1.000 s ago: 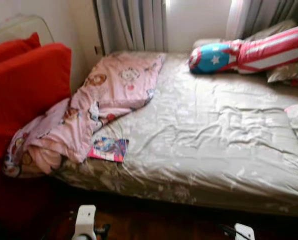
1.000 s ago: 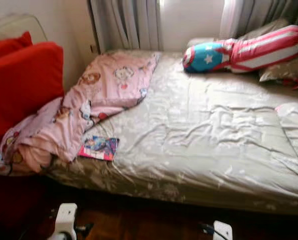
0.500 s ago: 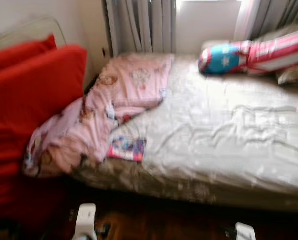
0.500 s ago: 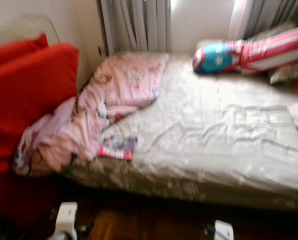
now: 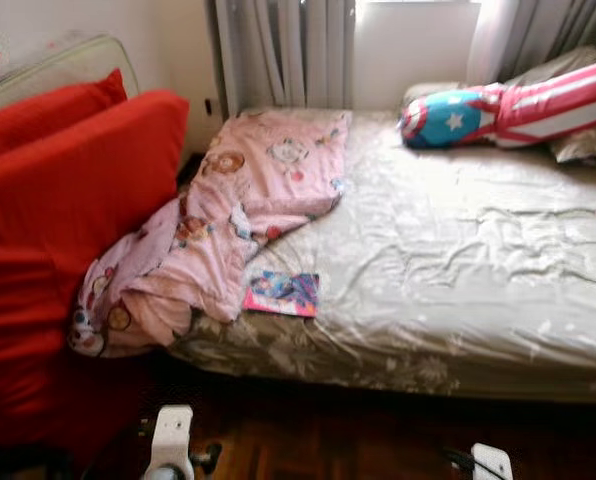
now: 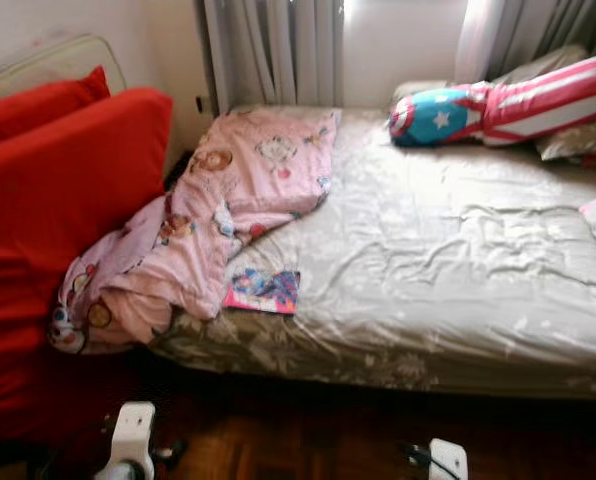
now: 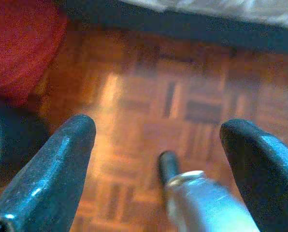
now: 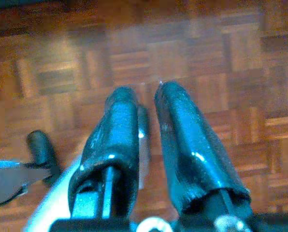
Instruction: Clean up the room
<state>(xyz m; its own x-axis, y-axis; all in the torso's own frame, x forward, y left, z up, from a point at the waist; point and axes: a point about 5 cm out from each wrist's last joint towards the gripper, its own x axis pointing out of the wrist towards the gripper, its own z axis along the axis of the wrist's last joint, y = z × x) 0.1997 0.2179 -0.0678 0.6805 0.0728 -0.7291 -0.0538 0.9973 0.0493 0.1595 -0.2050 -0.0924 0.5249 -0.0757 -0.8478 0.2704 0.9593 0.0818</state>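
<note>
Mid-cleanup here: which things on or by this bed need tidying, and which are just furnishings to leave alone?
To tidy:
- crumpled pink blanket, spilling off the bed's left edge
- colourful book, lying on the bed beside the blanket

Leave alone:
- star-and-stripes pillow at the head of the bed
- red cushions
- grey curtains
- parquet floor

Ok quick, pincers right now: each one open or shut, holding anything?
Left pincer: open, empty, hanging over the wooden floor.
Right pincer: shut, holding nothing, also above the floor.

Striped pillow (image 5: 548, 100) cut off at frame edge; booklet (image 5: 281, 293) cover perhaps too blurred.
</note>
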